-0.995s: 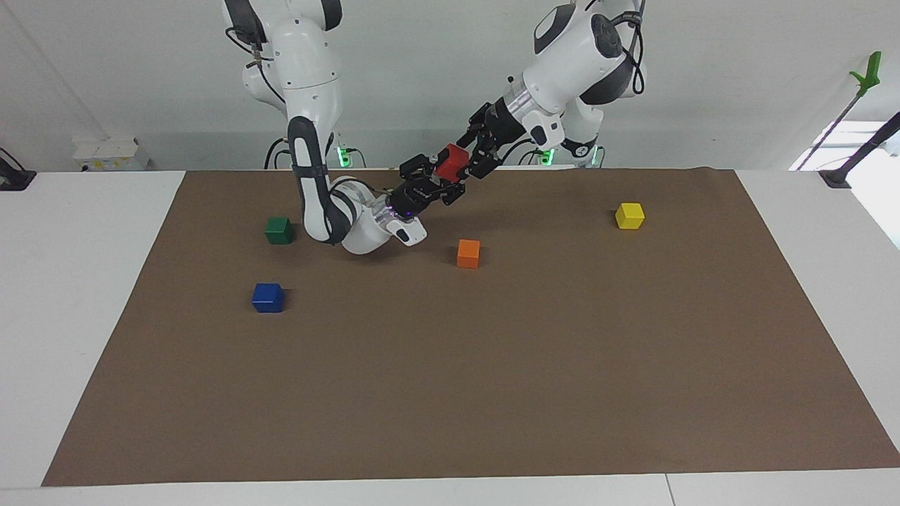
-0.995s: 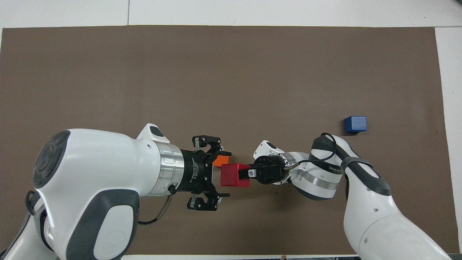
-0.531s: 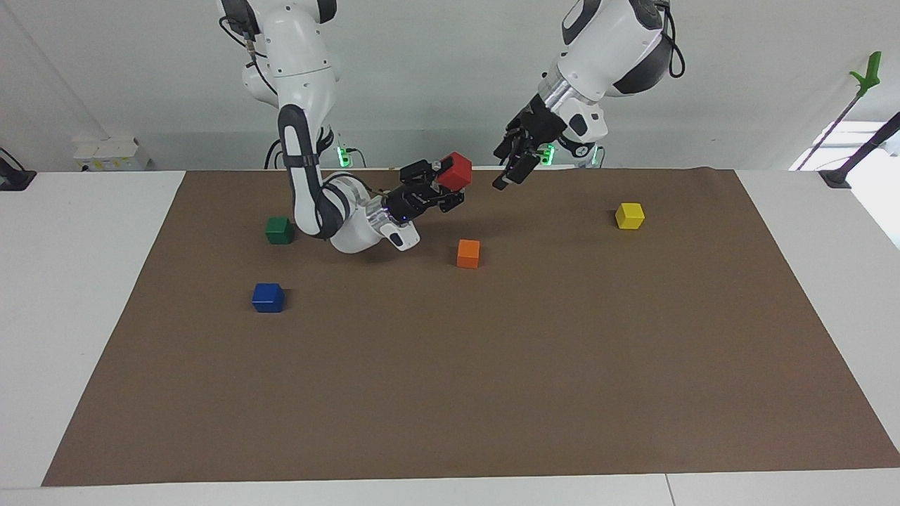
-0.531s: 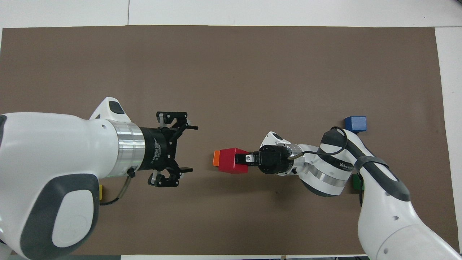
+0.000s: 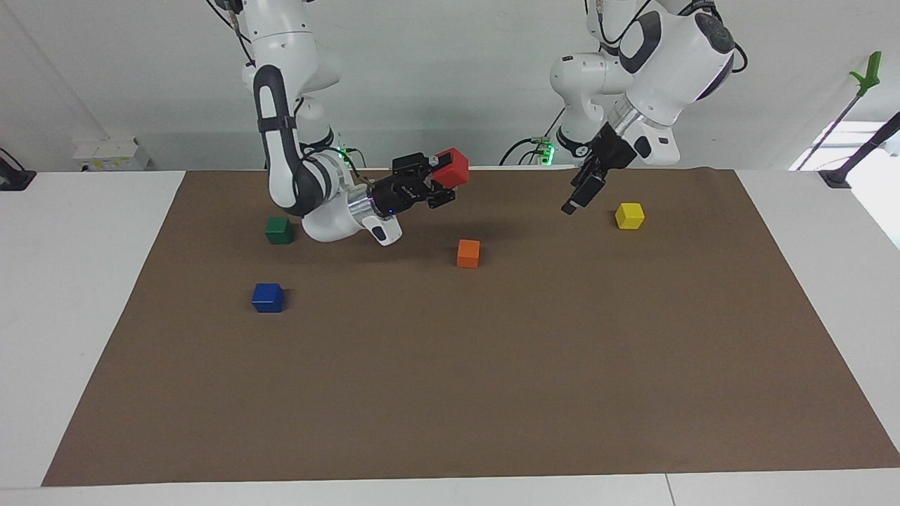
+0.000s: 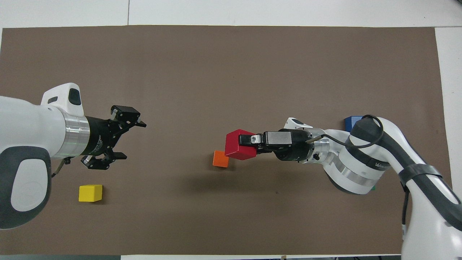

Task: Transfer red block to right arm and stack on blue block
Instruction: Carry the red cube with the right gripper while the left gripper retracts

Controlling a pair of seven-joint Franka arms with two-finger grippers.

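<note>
**Me:** I've got the red block (image 5: 453, 166) pinched in the right hand (image 5: 439, 184), up in the air above the counter (image 5: 492, 365), near the orange block (image 5: 468, 253). I'd swing it over the blue block (image 5: 268, 297), square it, lower slowly.

**Partner:** Left hand (image 5: 578, 199)?

**Me:** Fingers spread, holding nothing, moving away from the right hand.

**Partner:** Count?

**Me:** Two arms, five blocks: one each of red, blue, orange, yellow, green (image 5: 279, 230).
</note>
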